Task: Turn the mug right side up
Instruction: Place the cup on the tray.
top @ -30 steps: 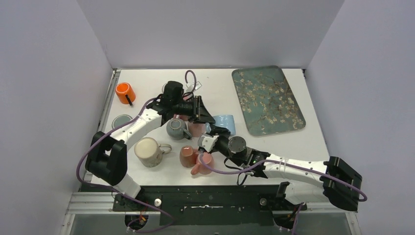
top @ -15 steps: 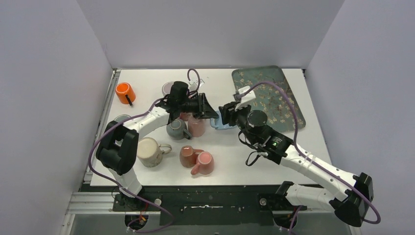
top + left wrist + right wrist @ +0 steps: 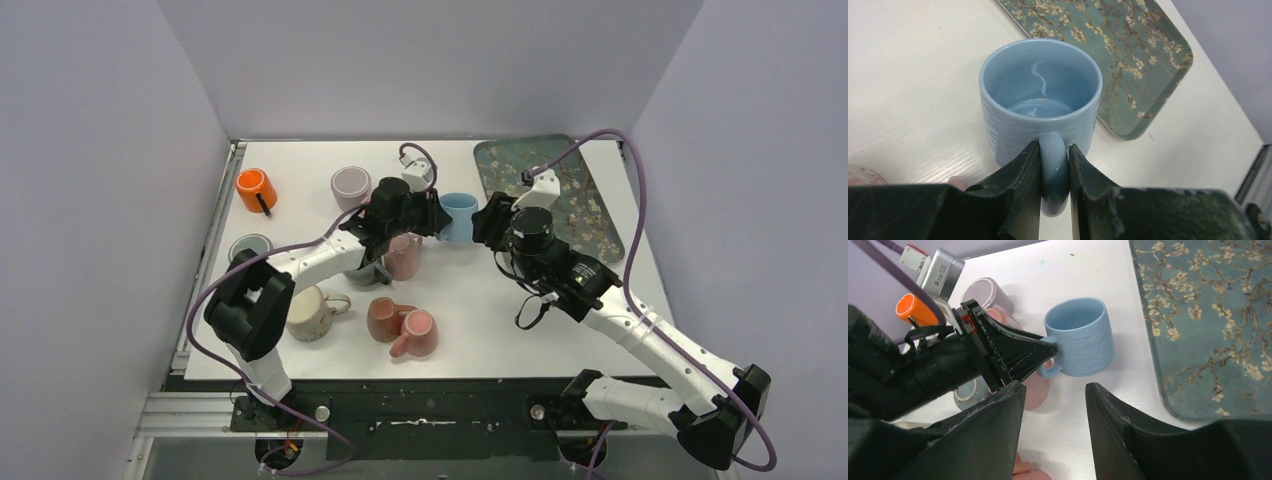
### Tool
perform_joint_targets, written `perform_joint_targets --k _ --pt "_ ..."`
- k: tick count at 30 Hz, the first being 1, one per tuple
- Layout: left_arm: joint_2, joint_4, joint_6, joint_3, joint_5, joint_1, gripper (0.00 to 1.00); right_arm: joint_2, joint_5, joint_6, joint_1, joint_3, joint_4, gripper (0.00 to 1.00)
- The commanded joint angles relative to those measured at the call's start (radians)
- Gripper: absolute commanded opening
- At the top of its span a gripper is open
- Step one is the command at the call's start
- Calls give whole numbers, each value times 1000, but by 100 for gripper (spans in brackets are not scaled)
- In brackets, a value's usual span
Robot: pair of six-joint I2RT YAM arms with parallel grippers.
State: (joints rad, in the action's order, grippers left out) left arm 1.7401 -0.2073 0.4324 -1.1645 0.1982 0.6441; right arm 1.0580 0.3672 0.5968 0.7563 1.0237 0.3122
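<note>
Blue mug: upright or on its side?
Upright: blue mug is held mouth up above the table, left gripper shut on its handle.

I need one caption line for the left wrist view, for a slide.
Left gripper pinches the handle of the upright blue mug beside the floral tray.

Our left arm (image 3: 300,262) rises from its base at the near left, bends at the elbow and runs forward and to the right. The left gripper (image 3: 432,215) points right, and we see its black fingers (image 3: 1018,195) pinched tight on the handle of the blue mug (image 3: 1040,100). Our right arm (image 3: 640,335) arcs from the near right corner up and leftward, wrist raised. The right gripper (image 3: 1055,386) faces the left one, its fingers (image 3: 1128,440) spread apart, gripping nothing.
</note>
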Motion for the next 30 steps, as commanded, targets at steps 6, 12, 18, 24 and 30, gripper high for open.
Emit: perform_joint_targets --k 6,12,18,24,30 --pt "56 -385 -142 15 -333 96 0 -23 -49 67 -116 -5 71 48" --pt "93 -513 -217 23 -355 128 0 -35 -107 65 -197 -20 80 47" --pt "122 -542 -252 -34 -368 137 0 -55 -144 63 -252 -30 83 47" --pt "155 -578 -278 -111 -384 140 0 -69 -152 52 -288 -8 96 47" --pt "208 -622 -298 -194 -393 147 0 -64 -163 40 -334 0 110 47"
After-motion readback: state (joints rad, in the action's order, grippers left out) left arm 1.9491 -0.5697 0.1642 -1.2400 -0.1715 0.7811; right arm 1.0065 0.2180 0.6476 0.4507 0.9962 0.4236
